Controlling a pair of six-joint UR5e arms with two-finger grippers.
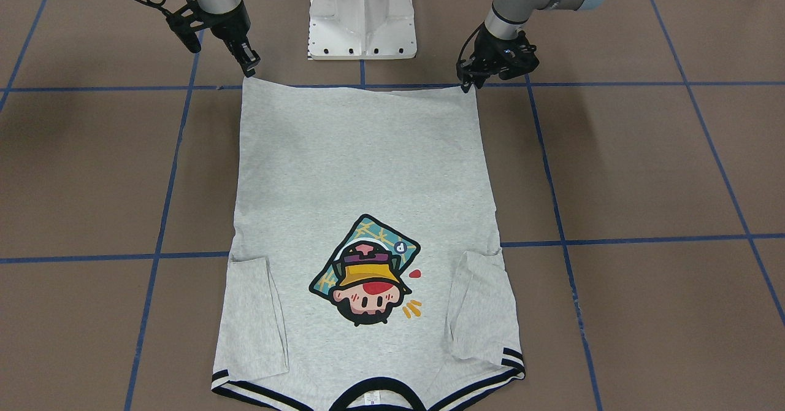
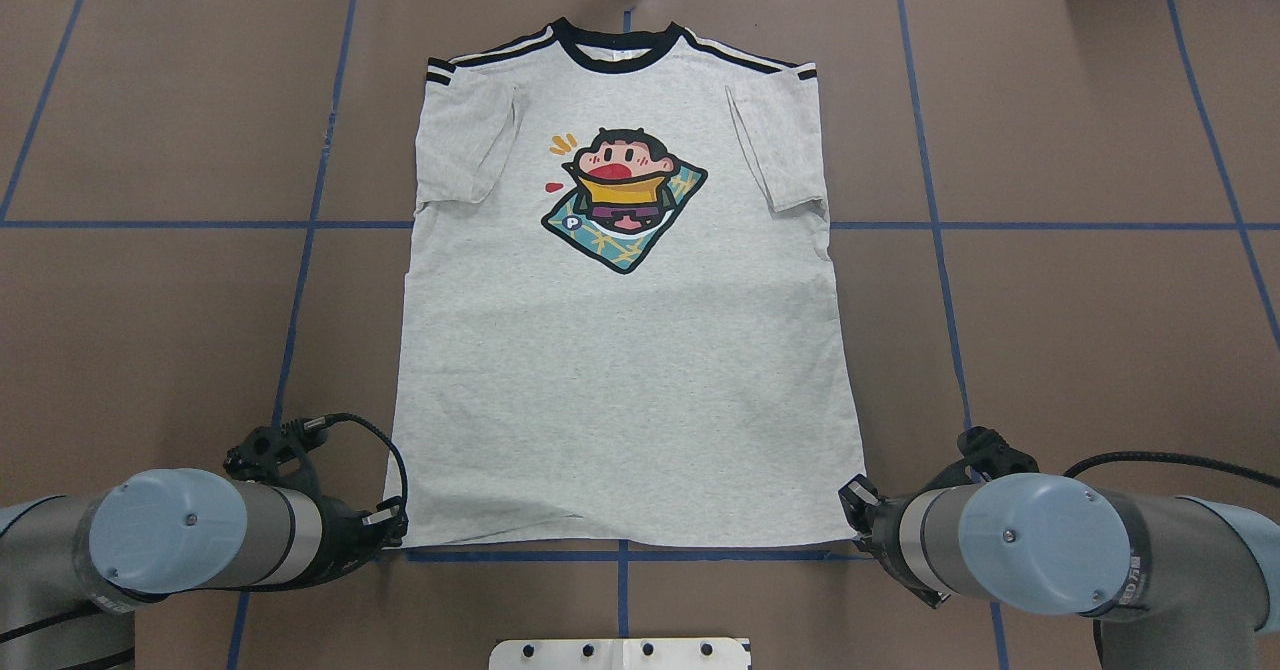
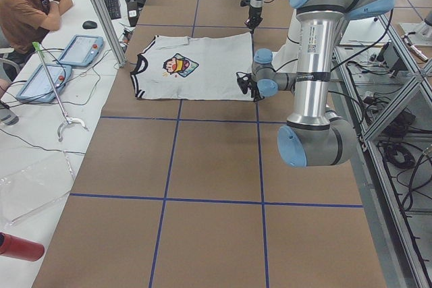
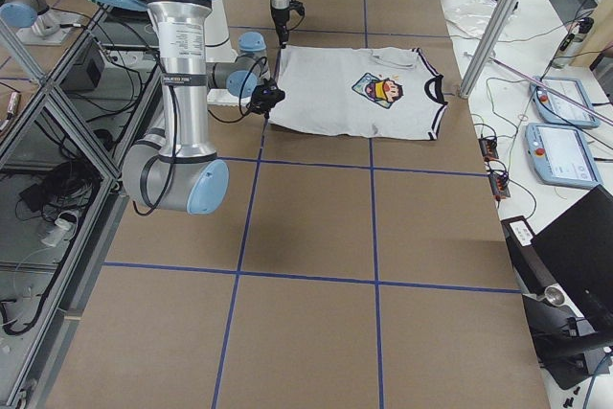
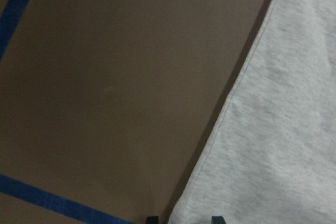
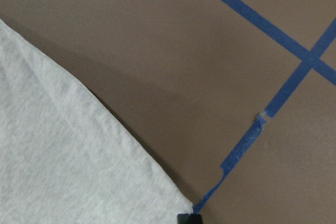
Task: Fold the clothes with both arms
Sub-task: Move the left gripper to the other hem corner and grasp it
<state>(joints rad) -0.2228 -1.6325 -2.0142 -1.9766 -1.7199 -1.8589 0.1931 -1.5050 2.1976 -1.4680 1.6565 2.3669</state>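
The grey T-shirt lies flat and print-up on the table, sleeves folded inward and collar away from me; it also shows in the overhead view. My left gripper is low at the near hem corner on my left. In the left wrist view its tips stand a little apart with the hem edge between them. My right gripper is at the other near hem corner. In the right wrist view only one dark tip shows, touching the corner, and it looks shut on it.
The white pedestal base stands just behind the hem, between the arms. Blue tape lines cross the brown table. An operators' desk with tablets and a seated person runs along the far side.
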